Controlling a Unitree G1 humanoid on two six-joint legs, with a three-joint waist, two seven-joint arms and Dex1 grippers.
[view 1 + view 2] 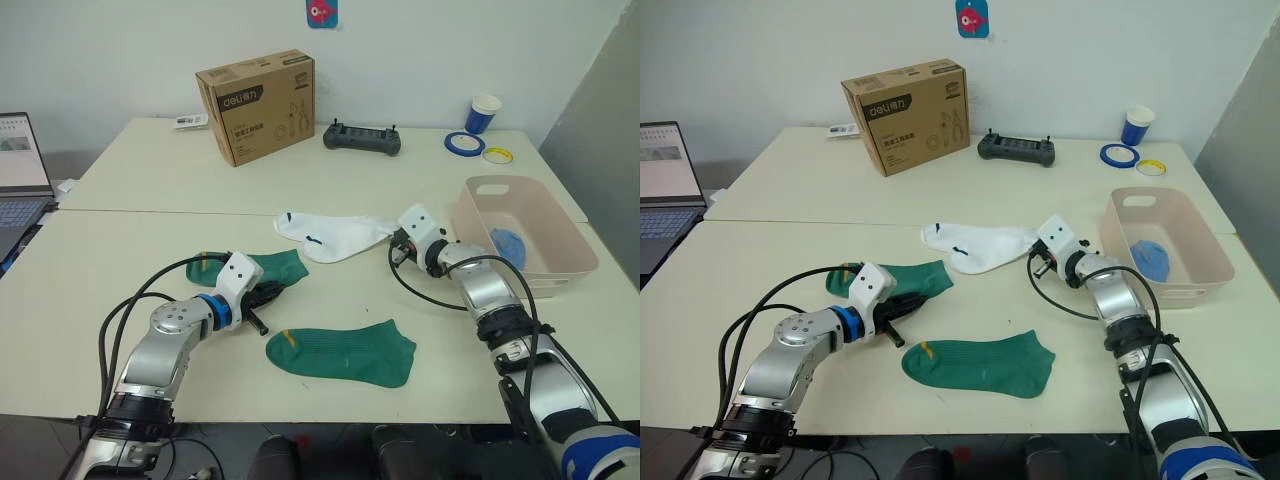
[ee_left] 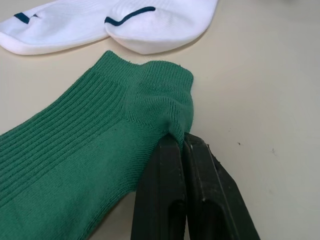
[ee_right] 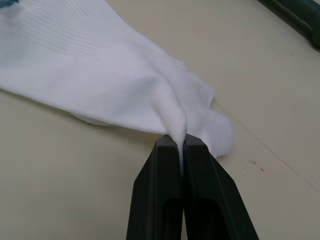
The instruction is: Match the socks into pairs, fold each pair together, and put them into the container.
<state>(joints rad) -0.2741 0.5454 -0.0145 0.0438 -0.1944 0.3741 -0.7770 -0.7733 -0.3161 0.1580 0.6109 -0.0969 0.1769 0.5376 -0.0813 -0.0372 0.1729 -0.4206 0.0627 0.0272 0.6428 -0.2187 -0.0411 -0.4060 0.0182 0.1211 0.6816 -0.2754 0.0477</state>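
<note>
Two dark green socks lie on the near table. My left gripper (image 2: pixel 181 142) is shut on the cuff end of the upper green sock (image 1: pixel 278 266). The other green sock (image 1: pixel 340 354) lies flat nearer the front edge, with a yellow toe mark. White socks (image 1: pixel 330 235) with dark marks lie stacked in the middle; my right gripper (image 3: pixel 181 142) is shut on their cuff edge. The pale pink container (image 1: pixel 560 265) stands to the right with a light blue sock bundle (image 1: pixel 508 246) inside.
A brown cardboard box (image 1: pixel 257 105) and a black controller (image 1: pixel 362 138) sit on the far table. A blue cup (image 1: pixel 483 113) and tape rolls (image 1: pixel 465 143) are at the far right. A laptop (image 1: pixel 20 170) stands at the left edge.
</note>
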